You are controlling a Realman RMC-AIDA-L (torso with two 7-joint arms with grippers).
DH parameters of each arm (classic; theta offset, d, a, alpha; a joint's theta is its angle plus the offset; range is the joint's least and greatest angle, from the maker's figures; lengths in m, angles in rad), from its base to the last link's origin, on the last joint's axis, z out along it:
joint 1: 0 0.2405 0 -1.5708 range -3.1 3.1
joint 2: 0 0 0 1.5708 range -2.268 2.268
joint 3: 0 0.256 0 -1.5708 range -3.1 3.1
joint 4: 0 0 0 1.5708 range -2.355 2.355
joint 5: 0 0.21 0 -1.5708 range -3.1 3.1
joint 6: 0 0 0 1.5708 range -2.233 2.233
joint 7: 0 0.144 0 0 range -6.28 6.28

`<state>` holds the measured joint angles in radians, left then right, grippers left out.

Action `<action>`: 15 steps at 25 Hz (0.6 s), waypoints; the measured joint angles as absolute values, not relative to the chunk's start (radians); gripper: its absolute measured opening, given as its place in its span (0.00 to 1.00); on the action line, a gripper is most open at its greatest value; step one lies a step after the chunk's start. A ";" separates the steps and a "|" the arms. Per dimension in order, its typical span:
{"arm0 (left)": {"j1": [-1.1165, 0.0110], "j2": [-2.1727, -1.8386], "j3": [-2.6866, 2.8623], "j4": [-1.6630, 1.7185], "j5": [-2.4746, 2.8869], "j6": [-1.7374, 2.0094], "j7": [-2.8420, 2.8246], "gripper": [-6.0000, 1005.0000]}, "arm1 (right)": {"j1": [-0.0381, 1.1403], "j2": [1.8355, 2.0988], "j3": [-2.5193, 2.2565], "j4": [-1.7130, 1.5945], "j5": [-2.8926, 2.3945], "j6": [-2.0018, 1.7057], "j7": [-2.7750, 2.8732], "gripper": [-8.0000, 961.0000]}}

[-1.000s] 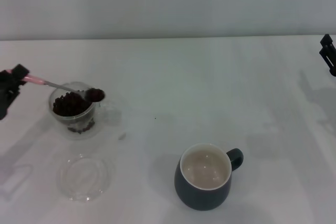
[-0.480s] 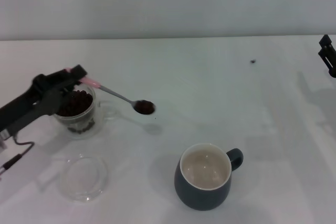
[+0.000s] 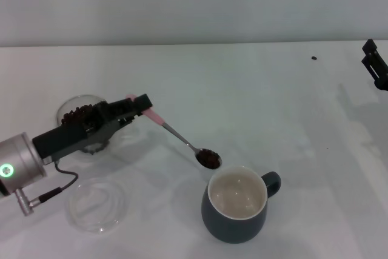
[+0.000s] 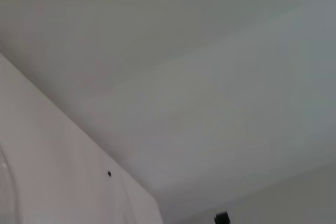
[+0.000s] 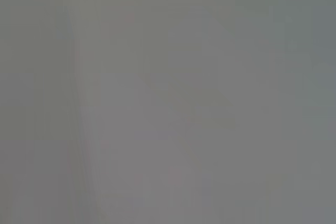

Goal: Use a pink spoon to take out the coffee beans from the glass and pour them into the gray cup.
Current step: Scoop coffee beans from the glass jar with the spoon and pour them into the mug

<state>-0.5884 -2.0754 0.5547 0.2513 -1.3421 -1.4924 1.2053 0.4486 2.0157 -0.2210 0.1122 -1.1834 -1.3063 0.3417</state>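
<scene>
- The left gripper [image 3: 140, 107], at centre-left of the head view, is pinching the pink end of the spoon [image 3: 182, 141], its jaws closed on the handle.
- The spoon is slanting down toward the lower centre of the frame, its bowl carrying a small load of beans [image 3: 208, 158] just beside the upper-left rim of the cup [image 3: 236, 205], apparently not over the opening yet.
- To do this step well, I judge the bowl should be brought over the middle of the cup's cream inside before any tipping, and kept level on the way so nothing is rolling off.
- The tilt should then be slow and low over the opening, so the beans are dropping inside and not bouncing out over the rim.
- The glass [image 3: 82, 116] is sitting at the left of the frame, partly behind the arm, with more beans showing in it.
- A clear dish [image 3: 98, 204] is lying at lower left, well apart from the cup.
- The right gripper [image 3: 375, 65] is parked at the right edge; I cannot tell how its jaws are standing.
</scene>
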 joint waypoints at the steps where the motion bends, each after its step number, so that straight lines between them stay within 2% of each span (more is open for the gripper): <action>1: -0.588 -2.075 0.555 0.251 -1.342 -1.492 1.205 0.14 | 0.449 2.016 -0.221 0.114 -1.184 -1.307 0.342 0.82; 15: -0.686 -2.074 0.645 0.268 -1.342 -1.454 1.367 0.14 | 0.447 2.016 -0.221 0.133 -1.186 -1.317 0.342 0.82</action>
